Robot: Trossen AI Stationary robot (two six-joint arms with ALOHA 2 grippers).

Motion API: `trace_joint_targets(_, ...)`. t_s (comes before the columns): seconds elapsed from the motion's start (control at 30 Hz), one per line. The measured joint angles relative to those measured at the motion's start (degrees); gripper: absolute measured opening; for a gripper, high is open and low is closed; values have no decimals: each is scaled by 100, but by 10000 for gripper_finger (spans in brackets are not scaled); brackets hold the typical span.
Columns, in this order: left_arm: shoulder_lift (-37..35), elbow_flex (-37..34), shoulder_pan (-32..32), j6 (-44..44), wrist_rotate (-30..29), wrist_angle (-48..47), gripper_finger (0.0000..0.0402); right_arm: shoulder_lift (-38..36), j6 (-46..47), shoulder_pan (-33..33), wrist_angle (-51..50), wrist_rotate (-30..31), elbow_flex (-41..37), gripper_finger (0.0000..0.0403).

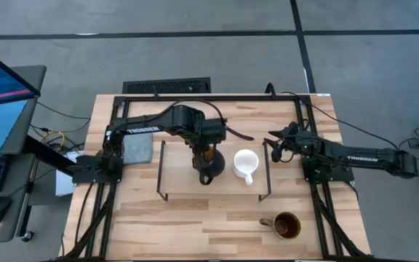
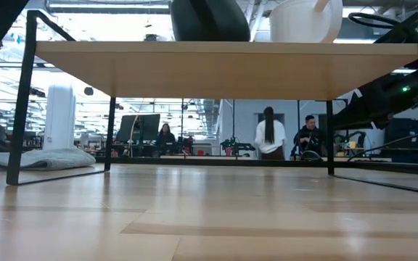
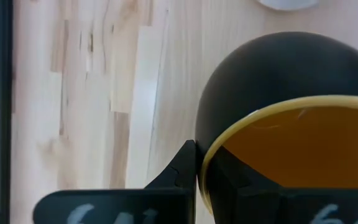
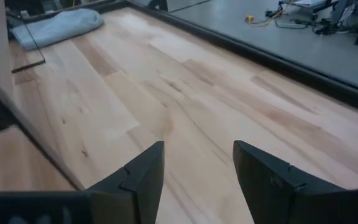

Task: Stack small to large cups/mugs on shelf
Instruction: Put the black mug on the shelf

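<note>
The dark mug with the yellow-orange inside [image 1: 208,173] stands on the light-wood shelf [image 1: 177,175] near its middle. My left gripper [image 1: 204,159] is over it and shut on its rim. The small white mug [image 1: 246,163] stands upright on the shelf to the right of the dark mug, handle toward the near edge. The olive-brown mug [image 1: 286,225] stands on the tabletop near the right front, off the shelf. My right gripper [image 1: 275,143] is open and empty just off the shelf's far right corner, and its wrist view [image 4: 197,168] shows mostly bare table ahead. My left gripper holds the dark mug by its rim [image 3: 207,163], one finger inside the mug and one outside, the wall between them. The fingers come from above, pointing down. In the low view the mug's base [image 2: 209,36] sits upright on the shelf board [image 2: 223,69].
A folded grey cloth [image 1: 137,149] lies on the table left of the shelf. The shelf's black wire legs [image 2: 17,109] stand at its ends. Bare tabletop lies in front of the shelf. People sit and stand in the room behind the table.
</note>
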Motion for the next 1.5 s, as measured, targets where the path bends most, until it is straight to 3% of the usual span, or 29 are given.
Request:
trace_joint_targets(0.57, 63, 4, 57, -122, 221, 0, 20, 457, -2, 1, -28, -247, 0, 214)
trace_joint_targets(1.5, 79, -2, 205, -208, 367, 94, 25, 462, -7, 1, -28, -247, 0, 214)
